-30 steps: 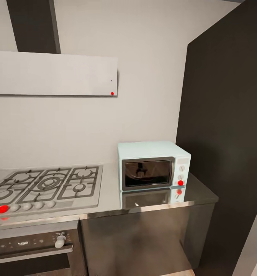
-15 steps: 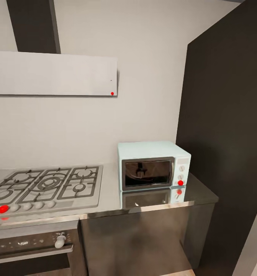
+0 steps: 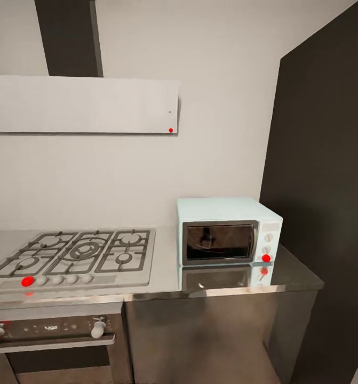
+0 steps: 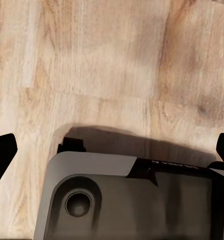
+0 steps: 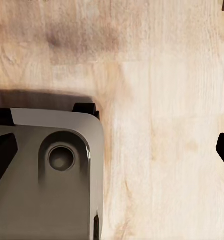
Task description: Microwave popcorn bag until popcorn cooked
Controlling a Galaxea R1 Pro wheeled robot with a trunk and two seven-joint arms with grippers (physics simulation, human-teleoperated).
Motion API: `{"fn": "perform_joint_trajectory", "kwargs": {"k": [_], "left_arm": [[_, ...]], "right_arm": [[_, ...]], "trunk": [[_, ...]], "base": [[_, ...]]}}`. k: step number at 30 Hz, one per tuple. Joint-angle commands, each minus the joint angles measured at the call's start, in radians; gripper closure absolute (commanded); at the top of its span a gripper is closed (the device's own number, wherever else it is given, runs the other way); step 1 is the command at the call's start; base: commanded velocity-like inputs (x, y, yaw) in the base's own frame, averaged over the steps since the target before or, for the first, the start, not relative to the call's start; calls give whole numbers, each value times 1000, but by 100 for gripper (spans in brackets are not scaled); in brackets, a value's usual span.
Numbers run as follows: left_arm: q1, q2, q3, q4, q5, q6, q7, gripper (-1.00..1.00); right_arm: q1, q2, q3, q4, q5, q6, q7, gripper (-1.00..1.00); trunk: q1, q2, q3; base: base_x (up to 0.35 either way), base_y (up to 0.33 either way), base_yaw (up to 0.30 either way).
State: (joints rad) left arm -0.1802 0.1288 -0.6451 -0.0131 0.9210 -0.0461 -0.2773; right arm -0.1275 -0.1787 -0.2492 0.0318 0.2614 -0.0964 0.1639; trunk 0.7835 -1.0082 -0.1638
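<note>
- The microwave (image 3: pixel 228 231) stands on the counter (image 3: pixel 162 277) ahead and to the right, door shut, just right of the hob (image 3: pixel 74 253); no popcorn bag can be made out.
- Both wrist views look down at wood floor (image 4: pixel 106 65); the left hand (image 4: pixel 112 150) and right hand (image 5: pixel 112 150) are spread wide, grasping nothing.
- Judging by this, the right arm is nearer the microwave.

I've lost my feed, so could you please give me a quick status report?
Both grippers open, empty, over wood floor. Microwave ahead on countertop, door shut, right of hob. Nothing in the way.
</note>
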Motion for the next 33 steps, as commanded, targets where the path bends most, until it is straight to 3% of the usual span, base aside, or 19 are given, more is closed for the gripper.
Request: {"fn": "perform_joint_trajectory", "kwargs": {"k": [1,16,25,27,29,33], "left_arm": [[-1,0,-9,1,5,-3,-3,-100],[-1,0,-8,1,2,-3,-3,-100],[-1,0,-9,1,1,-3,-3,-100],[-1,-19,-8,-1,7,-3,-3,-100],[-1,-66,-9,-2,5,-2,-3,-100],[-1,-86,-7,-1,11,-1,-3,-100]], "right_arm": [[-1,-1,-9,3,9,-6,2,-100],[-1,-1,-9,2,9,-6,2,-100],[-1,-2,-9,2,9,-9,2,-100],[-1,-1,-9,2,9,-9,2,-100],[-1,-1,-9,2,11,-10,1,-100],[-1,-2,-9,2,12,-11,2,-100]], "trunk": [[0,-1,-1],[0,-1,-1],[0,-1,-1],[0,-1,-1],[0,-1,-1],[0,-1,-1]], "base": [[0,0,262],[0,0,244],[0,0,72],[0,0,2],[0,0,0],[0,0,0]]}}
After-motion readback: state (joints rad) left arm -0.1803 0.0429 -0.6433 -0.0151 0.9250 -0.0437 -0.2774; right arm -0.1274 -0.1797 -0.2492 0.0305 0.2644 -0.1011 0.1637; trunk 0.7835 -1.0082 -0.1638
